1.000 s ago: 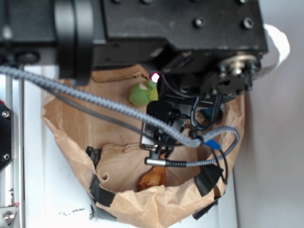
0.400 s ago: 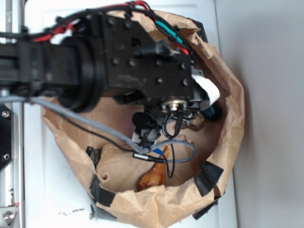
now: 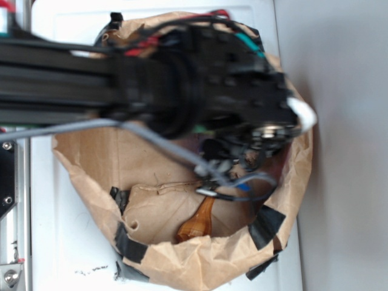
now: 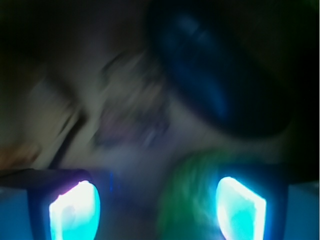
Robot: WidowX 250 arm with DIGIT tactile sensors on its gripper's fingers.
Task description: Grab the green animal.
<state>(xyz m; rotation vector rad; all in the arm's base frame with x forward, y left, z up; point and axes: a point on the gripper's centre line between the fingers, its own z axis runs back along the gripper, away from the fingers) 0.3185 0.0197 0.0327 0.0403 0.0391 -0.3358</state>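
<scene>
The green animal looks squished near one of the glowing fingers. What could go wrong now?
The wrist view is blurry, so these are guesses.
1. The green animal sits by the right finger, not midway between the fingers, so a close might pinch only its edge.
2. The dark oval lies close behind and could get bumped.
3. The arm hides part of the paper bag's inside in the exterior view.

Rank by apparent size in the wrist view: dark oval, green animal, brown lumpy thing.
1. dark oval
2. green animal, partly hidden and cut off
3. brown lumpy thing
Blur and nearness leave the last two unsure.
</scene>
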